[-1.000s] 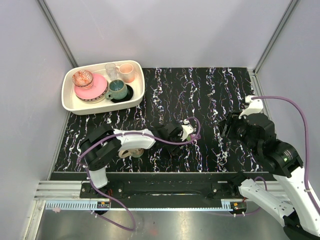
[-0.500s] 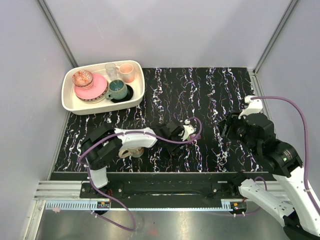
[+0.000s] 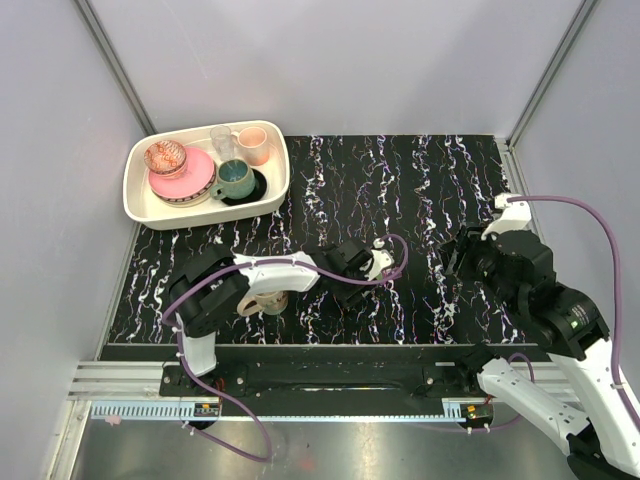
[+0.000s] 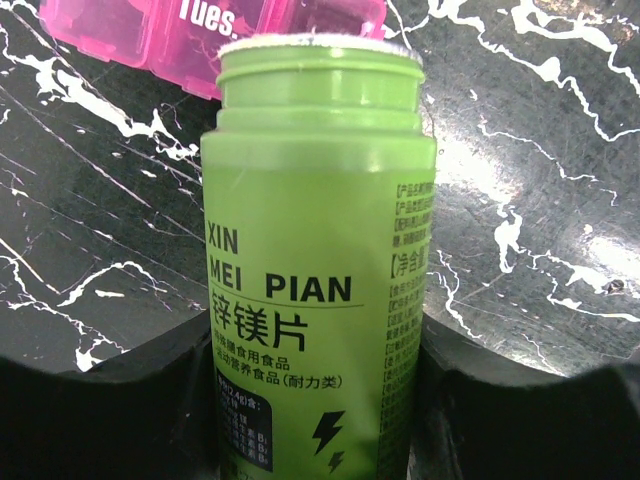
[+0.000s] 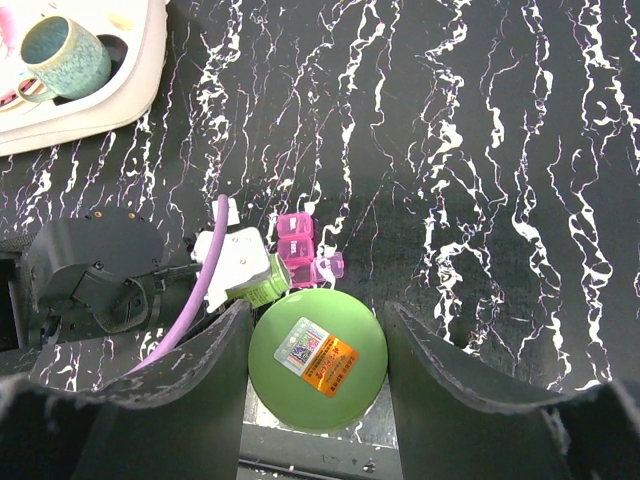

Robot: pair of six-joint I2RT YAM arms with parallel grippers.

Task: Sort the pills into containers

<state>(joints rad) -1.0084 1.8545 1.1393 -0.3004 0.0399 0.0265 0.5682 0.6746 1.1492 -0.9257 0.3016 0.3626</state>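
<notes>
Top: left tool (image 3: 362,264) held low and right tool (image 3: 462,258) held high over mid surface (image 3: 420,180) — containers hidden.
Left wrist: uncapped bottle (image 4: 320,270) clamped upright by left tool, box (image 4: 130,35) just behind.
Right wrist: cap (image 5: 318,358) gripped by right tool — no pills seen; sorting judged not yet begun.

The left arm (image 3: 270,275) is stretching low toward the table's middle, its left gripper (image 4: 318,395) clamping the green bottle (image 4: 320,230), while the bent right arm (image 3: 560,310) is pinching the green cap (image 5: 325,390) in the right gripper (image 5: 318,345).

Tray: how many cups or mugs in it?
3: a clear glass at the far edge of the tray, a pink cup right of it, a teal mug on a black saucer toward its near edge.
</notes>
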